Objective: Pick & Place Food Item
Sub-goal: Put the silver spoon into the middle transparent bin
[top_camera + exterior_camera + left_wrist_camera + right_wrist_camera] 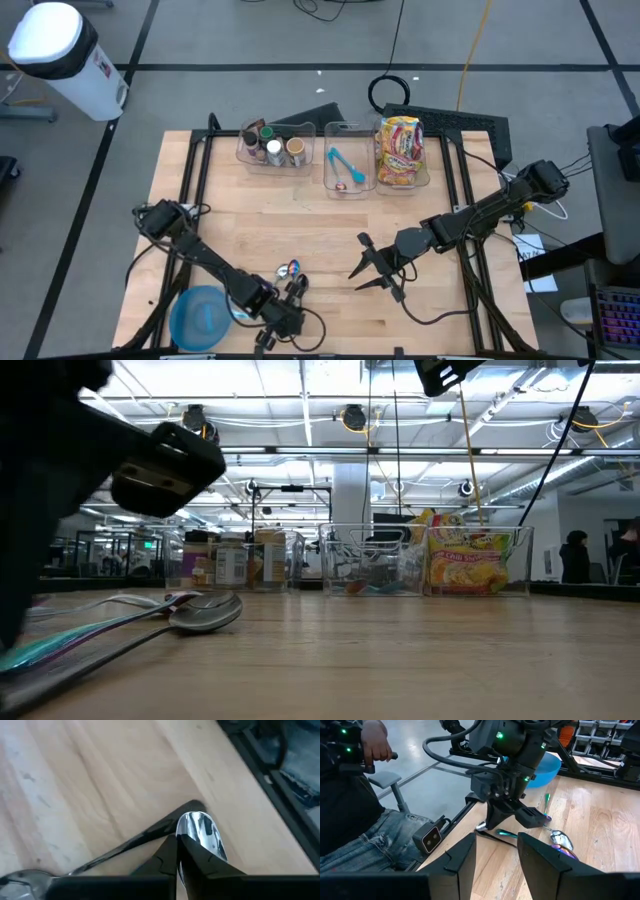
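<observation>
High view: the left pincer (285, 315) sits low at the near edge of the desk (300, 215), beside the blue bowl (200, 317), over a spoon (290, 268). The right pincer (372, 268) hovers mid-desk, fingers spread and empty. The food packets (400, 152) remain in the far right bin (425, 180), well apart from both arms.

Low view: several spoons (205, 612) lie flat on the desk; the packets (468, 568) stand in the bin behind.

Left wrist view: the left fingers (167, 860) are pressed together on a spoon (200, 832) near the desk edge. Risk: the thin, polished handle can pivot or slip out.

Right wrist view: the released right fingers (540, 857) face the left arm. Risk: a forward move collides with it. A seated person (350, 820) is close to the desk edge.
</observation>
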`<state>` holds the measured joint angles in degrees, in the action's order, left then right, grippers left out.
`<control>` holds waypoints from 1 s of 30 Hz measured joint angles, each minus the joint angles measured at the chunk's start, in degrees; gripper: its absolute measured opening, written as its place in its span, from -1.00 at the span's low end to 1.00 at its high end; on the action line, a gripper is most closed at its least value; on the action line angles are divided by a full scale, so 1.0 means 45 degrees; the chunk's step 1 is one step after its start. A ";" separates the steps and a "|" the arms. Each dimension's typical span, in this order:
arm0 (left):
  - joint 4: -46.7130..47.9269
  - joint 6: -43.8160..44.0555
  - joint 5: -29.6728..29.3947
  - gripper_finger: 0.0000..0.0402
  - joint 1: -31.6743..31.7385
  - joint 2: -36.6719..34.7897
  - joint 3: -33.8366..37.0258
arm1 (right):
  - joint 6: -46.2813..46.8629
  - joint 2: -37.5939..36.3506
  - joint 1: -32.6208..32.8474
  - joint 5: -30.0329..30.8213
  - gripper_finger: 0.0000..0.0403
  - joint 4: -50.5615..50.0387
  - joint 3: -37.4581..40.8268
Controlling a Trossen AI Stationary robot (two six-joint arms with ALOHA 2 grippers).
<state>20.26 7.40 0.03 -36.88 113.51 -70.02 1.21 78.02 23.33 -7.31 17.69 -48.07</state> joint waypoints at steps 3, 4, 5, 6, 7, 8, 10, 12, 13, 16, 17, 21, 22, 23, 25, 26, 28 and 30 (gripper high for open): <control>0.0021 0.0010 -0.0015 -0.93 0.0170 0.0010 0.0010 | 0.0005 0.0000 0.0000 0.0000 -0.33 0.0000 0.0000; 0.0036 0.0006 -0.0014 -0.94 0.0232 0.0009 0.0010 | 0.0005 0.0000 0.0000 0.0000 -0.33 0.0000 0.0000; 0.0048 0.0011 -0.0004 -0.96 0.0285 -0.0031 0.0015 | 0.0005 0.0000 0.0000 0.0000 -0.33 0.0000 0.0000; 0.0071 0.0025 0.0005 -0.97 0.0334 -0.0094 0.0020 | 0.0005 0.0000 0.0000 0.0000 -0.33 0.0000 0.0000; 0.0100 0.0073 -0.0004 -0.97 0.0391 -0.0181 0.0025 | 0.0005 0.0000 0.0000 0.0000 -0.33 0.0000 0.0000; 0.0153 0.0146 -0.0044 -0.97 0.0441 -0.0306 0.0044 | 0.0005 0.0000 0.0000 0.0000 -0.33 -0.0001 0.0000; 0.0234 0.0145 -0.0260 -0.96 0.0547 -0.0605 0.0080 | 0.0005 0.0000 0.0000 0.0000 -0.33 0.0000 0.0000; 0.0357 0.0119 -0.0765 -0.96 0.0576 -0.1080 0.0108 | 0.0005 0.0000 0.0002 0.0000 -0.33 0.0005 0.0000; 0.0327 0.0025 -0.1056 -0.98 0.0595 -0.1361 0.0112 | 0.0005 -0.0002 0.0005 0.0000 -0.33 0.0001 0.0000; 0.0142 -0.0385 -0.2118 -0.98 0.0643 -0.2327 0.0092 | 0.0019 -0.0196 0.0005 -0.0004 -0.33 -0.0127 0.0005; 0.0113 -0.0493 -0.2549 -0.97 0.0649 -0.2647 0.0092 | 0.0062 -0.0260 0.0005 0.0000 -0.33 -0.0089 0.0005; -0.0448 -0.1536 -0.4124 -0.98 0.0751 -0.3901 0.0092 | 0.0253 -0.0722 0.0010 0.0002 -0.33 -0.0493 0.0010; -0.0765 -0.1948 -0.4529 -0.98 0.0800 -0.4200 0.0092 | 0.0249 -0.0909 0.0010 0.0008 -0.33 -0.0730 0.0005; -0.1132 -0.2369 -0.4920 -0.98 0.0872 -0.4474 0.0083 | 0.0248 -0.1104 0.0010 0.0005 -0.33 -0.1075 0.0007; -0.1951 -0.3217 -0.5695 -0.97 0.1084 -0.4969 0.0073 | 0.0248 -0.1411 0.0006 0.0089 -0.33 -0.1516 0.0010; -0.2326 -0.3731 -0.5929 -0.97 0.1270 -0.5177 0.0073 | 0.0248 -0.1599 0.0012 0.0355 -0.33 -0.1781 0.0049; -0.3217 -0.4777 -0.5998 -0.98 0.1778 -0.5441 0.0049 | 0.0257 -0.1978 0.0080 0.1028 -0.33 -0.1909 0.0344; -0.3669 -0.5507 -0.5717 -0.98 0.2479 -0.5619 0.0049 | 0.0261 -0.2388 0.0102 0.1873 -0.33 -0.1914 0.0733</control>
<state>3.75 -17.38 -25.70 -25.72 88.23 -69.80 2.39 67.27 23.79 1.12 9.08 -44.78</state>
